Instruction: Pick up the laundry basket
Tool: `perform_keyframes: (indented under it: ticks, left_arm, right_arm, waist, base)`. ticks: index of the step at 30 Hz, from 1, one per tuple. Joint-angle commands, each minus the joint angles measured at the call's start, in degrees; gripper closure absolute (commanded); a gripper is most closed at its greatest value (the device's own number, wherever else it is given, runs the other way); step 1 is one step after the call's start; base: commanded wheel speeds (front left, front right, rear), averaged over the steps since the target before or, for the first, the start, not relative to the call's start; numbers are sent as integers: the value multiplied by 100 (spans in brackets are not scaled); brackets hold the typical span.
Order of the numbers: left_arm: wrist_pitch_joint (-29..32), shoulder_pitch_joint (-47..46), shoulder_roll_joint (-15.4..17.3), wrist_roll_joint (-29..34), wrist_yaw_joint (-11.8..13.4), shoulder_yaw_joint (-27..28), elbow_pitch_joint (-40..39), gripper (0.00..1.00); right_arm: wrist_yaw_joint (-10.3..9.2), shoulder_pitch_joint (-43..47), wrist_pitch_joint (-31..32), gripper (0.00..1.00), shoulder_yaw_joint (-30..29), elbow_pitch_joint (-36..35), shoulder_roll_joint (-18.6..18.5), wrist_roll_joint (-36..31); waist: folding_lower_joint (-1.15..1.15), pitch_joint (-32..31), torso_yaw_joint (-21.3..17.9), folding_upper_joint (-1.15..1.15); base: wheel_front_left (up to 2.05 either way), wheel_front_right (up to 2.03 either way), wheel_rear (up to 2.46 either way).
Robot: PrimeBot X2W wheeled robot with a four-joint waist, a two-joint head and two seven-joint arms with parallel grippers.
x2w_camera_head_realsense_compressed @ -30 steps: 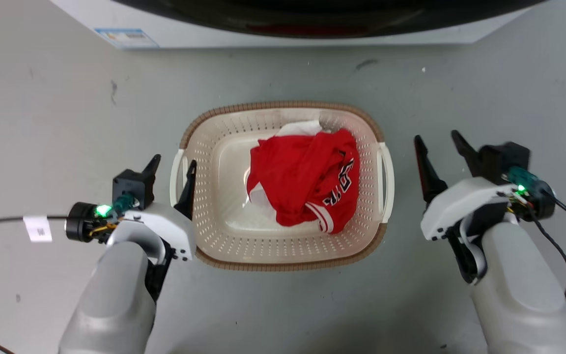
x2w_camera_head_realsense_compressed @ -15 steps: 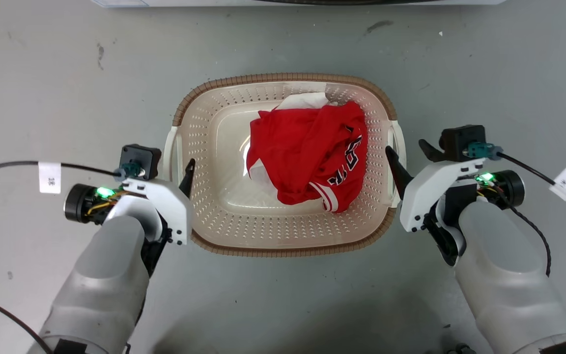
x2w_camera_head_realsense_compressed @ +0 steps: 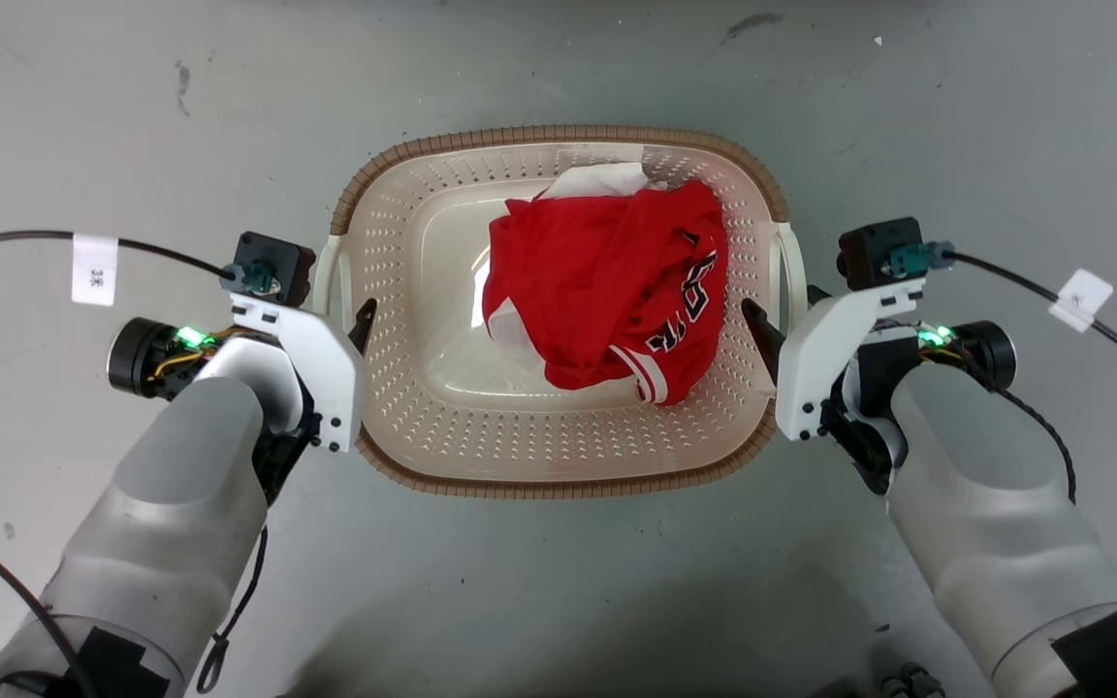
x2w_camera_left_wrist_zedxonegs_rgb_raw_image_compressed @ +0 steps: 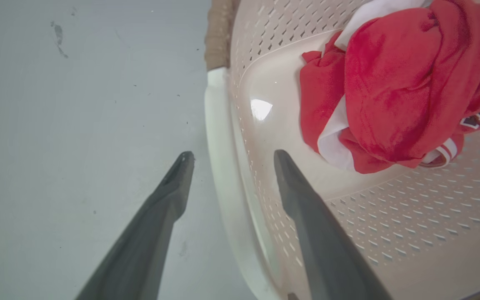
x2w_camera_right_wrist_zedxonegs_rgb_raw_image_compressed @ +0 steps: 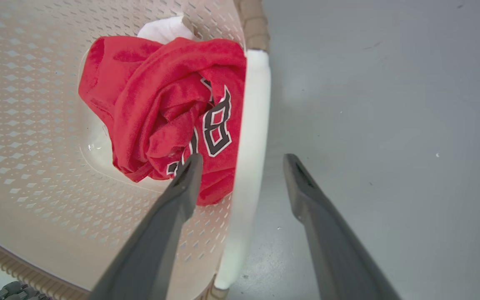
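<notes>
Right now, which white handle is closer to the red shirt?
The right handle; the red shirt lies bunched on that side, far from the left handle.

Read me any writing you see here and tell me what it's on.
"3" followed by a blurred mark: on the left cable's white tag.
Black lettering on the red garment: folded over, unreadable.
Right cable's white tag: too small to read.

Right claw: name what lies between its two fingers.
The white handle of the laundry basket, straddled by the open right claw, in the right wrist view.
</notes>
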Motion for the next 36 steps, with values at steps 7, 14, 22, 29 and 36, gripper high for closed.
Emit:
perform_keyframes:
  ticks: [7, 14, 22, 29, 36]
  left_arm:
    - [283, -229, 225, -539, -6, -657, -211, 0]
    - [329, -377, 319, -962, -6, -1173, -270, 0]
    - [236, -506, 360, -1297, -6, -1572, -228, 0]
    - [200, -566, 335, -1683, -6, -1868, -226, 100]
    - [153, -620, 421, -1986, -7, -2206, -266, 100]
  right_arm:
    - [-2, -413, 217, 0, 267, 307, -4, 248]
    - [-2, -607, 268, 0, 410, 586, -4, 409]
    - [-2, -716, 194, 0, 527, 730, -4, 529]
    - [-2, -785, 179, 79, 672, 810, -4, 663]
    - [7, -870, 65, 100, 732, 920, -11, 607]
  waist:
    - [-1, 146, 22, 0]
    - [-1, 253, 85, 0]
    - [-1, 336, 124, 0]
    - [-1, 384, 145, 0]
    - [-1, 387, 149, 0]
  base:
    - [0, 0, 0]
    - [0, 0, 0]
    - [0, 0, 0]
    - [0, 0, 0]
    - [0, 0, 0]
